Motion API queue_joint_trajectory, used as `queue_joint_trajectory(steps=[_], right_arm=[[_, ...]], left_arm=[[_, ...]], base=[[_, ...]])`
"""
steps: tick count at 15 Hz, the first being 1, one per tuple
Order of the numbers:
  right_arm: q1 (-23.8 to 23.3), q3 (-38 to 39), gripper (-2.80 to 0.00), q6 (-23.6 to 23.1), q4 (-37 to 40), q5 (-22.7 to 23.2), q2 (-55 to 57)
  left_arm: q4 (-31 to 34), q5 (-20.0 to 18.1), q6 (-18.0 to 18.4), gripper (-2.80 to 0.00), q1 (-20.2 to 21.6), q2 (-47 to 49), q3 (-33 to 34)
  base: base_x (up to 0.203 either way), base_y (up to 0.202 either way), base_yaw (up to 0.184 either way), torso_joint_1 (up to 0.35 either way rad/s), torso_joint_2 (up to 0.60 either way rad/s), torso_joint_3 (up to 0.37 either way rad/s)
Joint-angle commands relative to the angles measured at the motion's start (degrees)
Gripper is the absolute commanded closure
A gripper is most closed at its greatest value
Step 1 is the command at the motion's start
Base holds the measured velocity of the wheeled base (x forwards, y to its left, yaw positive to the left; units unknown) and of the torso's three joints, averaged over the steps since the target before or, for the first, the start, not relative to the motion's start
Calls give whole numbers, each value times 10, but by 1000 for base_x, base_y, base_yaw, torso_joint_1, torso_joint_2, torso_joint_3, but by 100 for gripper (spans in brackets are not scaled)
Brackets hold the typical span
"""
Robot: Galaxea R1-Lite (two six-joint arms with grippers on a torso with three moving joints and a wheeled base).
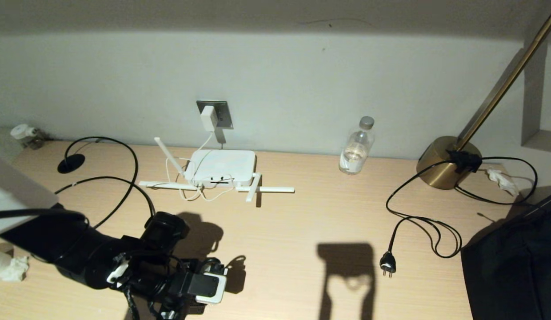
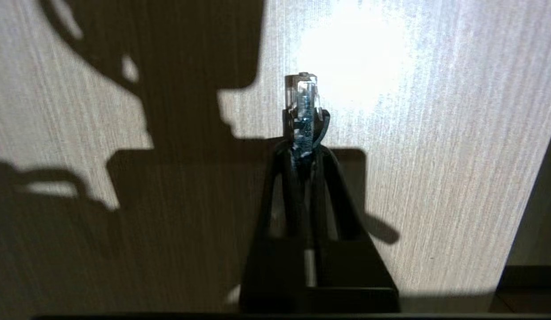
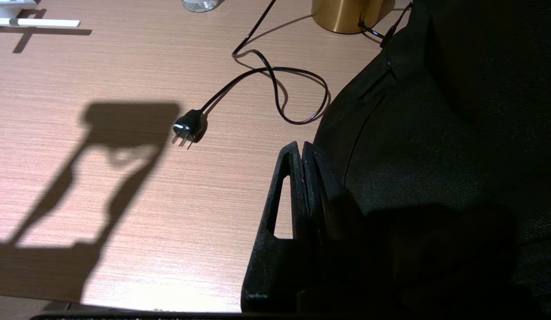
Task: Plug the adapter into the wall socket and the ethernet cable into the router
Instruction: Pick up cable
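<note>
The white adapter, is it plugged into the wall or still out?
Plugged in. The adapter sits flat against the grey wall socket above the desk, and its thin white cord hangs down to the router.

Head view overlooks desk; wrist views hover close above it.

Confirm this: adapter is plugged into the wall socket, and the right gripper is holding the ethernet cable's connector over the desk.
Wrong arm. The left gripper is shut on the ethernet cable connector over the desk, as the left wrist view shows. The right gripper is shut on nothing. The adapter does sit in the wall socket.
</note>
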Motion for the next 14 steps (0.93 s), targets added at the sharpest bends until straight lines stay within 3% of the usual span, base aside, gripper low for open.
queue_joint_trajectory(steps=[1,5,7,11,14], right_arm=[[0,0,0,0,0,0,0],[0,0,0,1,0,0,0],[0,0,0,0,0,0,0],[0,0,0,0,0,0,0],[0,0,0,0,0,0,0]], left_arm=[[-2,0,5,0,0,1,0],[-1,-1,3,0,0,-6,0],[16,-6,-19,0,1,-36,0],[150,-81,-112,0,1,-151,-30],[329,-171,-166,0,32,-243,-93]], base=[[0,0,0,0,0,0],[0,0,0,0,0,0],[0,0,0,0,0,0],[0,0,0,0,0,0],[0,0,0,0,0,0]])
